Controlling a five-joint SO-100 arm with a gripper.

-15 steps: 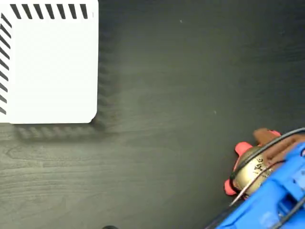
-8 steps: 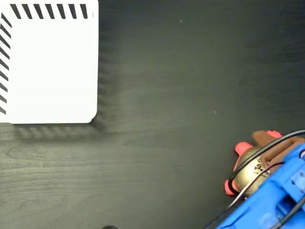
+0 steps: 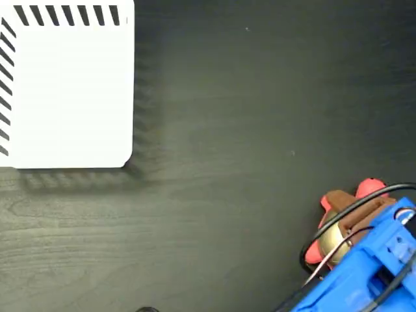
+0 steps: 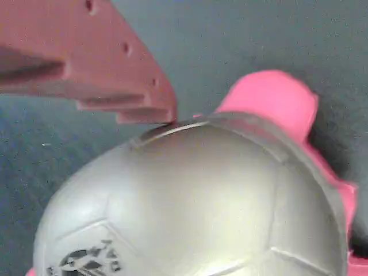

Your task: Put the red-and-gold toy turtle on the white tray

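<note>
**Entry: toy turtle at the lower right, gripper over it**

Item one, operator: your red-and-gold toy turtle (image 3: 328, 229) sat on the dark wood-grain table (image 3: 247, 117) in the lower right corner of the fixed view. Only a strip of gold shell and some coral-red limbs showed there, since the arm covered the rest. In the wrist view its domed shell (image 4: 195, 201) filled most of the picture (greyish in that light), with a dark printed logo at the lower left and a coral-red limb sticking out at the upper right.

Item two: your gripper (image 3: 344, 218) lay directly over the turtle. A reddish-brown finger (image 4: 109, 69) crossed the upper left of the wrist view, its tip at the shell's rim. The other finger did not show in either picture, so you could not tell how far apart the jaws stood or whether they had hold of the toy. The blue arm body (image 3: 370, 266) entered from the bottom right corner of the fixed view, with black cable (image 3: 354, 207) looping over the turtle.

Item three: your white tray (image 3: 65, 91) occupied the upper left corner of the fixed view, with black diagonal stripes along its top and left edges. It lay well apart from the turtle, with bare table between.
</note>
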